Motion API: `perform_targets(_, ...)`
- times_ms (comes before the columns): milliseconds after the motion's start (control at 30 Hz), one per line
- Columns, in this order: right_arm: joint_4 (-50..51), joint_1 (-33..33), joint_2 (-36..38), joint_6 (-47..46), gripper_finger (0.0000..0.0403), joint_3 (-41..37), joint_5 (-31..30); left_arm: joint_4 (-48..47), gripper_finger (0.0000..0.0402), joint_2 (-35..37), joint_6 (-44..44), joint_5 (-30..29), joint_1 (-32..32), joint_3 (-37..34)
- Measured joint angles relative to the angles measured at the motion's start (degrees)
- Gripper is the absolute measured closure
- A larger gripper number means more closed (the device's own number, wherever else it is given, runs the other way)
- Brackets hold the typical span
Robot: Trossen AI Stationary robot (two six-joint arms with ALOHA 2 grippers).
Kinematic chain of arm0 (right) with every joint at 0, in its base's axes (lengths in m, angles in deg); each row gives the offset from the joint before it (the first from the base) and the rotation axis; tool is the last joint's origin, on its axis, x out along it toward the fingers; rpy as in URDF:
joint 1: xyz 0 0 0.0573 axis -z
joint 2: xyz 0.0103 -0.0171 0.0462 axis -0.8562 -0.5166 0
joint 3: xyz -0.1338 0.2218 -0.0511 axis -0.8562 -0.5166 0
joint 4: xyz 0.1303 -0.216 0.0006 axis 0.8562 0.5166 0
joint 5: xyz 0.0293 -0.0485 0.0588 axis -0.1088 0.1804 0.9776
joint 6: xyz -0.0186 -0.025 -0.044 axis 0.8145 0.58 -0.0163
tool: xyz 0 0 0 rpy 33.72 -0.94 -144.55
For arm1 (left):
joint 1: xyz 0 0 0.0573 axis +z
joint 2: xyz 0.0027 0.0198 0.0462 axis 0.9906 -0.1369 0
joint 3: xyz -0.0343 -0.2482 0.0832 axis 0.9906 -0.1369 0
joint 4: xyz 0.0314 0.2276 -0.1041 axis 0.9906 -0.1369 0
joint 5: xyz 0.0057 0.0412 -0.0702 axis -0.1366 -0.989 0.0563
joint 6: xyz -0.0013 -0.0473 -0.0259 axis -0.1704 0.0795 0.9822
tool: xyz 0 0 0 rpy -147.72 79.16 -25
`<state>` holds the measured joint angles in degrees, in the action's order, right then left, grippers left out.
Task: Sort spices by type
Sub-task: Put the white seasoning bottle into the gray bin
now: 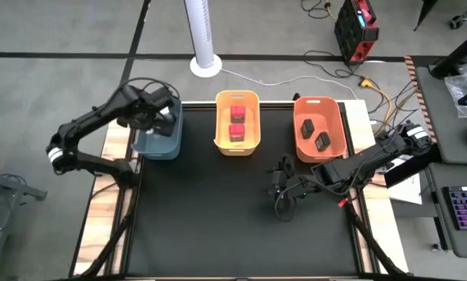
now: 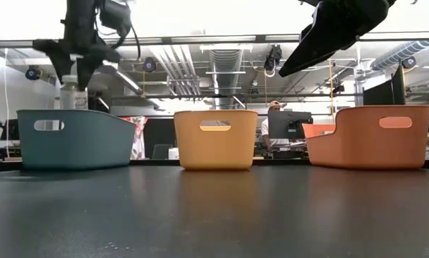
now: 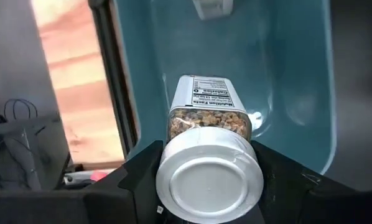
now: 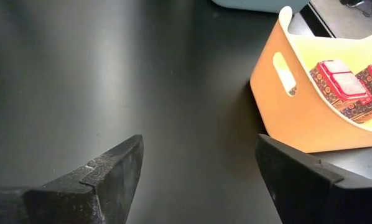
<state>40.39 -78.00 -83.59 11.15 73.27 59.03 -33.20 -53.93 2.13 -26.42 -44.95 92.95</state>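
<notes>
My left gripper (image 1: 162, 115) stands over the blue bin (image 1: 157, 140) at the table's far left, shut on a white-lidded spice jar (image 3: 208, 118) filled with brown spice. In the low view the jar (image 2: 72, 97) shows under the gripper (image 2: 77, 61), just above the bin's rim (image 2: 74, 113). Two red-lidded jars (image 1: 237, 122) lie in the yellow bin (image 1: 237, 144). Two dark jars (image 1: 315, 134) lie in the orange bin (image 1: 318, 152). My right gripper (image 1: 283, 187) hangs open over bare table, near the yellow bin (image 4: 298, 118). My left gripper pinches the jar at its white round lid (image 3: 173, 168), one finger (image 3: 139, 177) on each side of it. The fingers come from above, pointing down. The jar hangs upright below them, its lower end inside the blue bin; whether its base touches the bin floor I cannot tell.
The three bins stand in a row along the table's far edge, blue, yellow, orange from left to right. The dark tabletop (image 1: 218, 218) spreads in front of them. A white pole base (image 1: 205, 65) and cables lie on the floor beyond the table.
</notes>
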Motion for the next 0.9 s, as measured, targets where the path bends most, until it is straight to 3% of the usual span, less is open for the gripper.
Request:
perform_targets(367, -0.1, 0.0, 0.0, -0.5, 0.0093, 0.0, 0.0, 9.9, 0.0214, -3.4, -8.2, 5.9, 5.9, -9.1)
perform_targets(900, -0.1, 0.0, 0.0, -1.7, 0.0103, 0.0, 0.0, 16.3, 0.0214, -5.8, -10.2, 9.6, 9.8, -12.2)
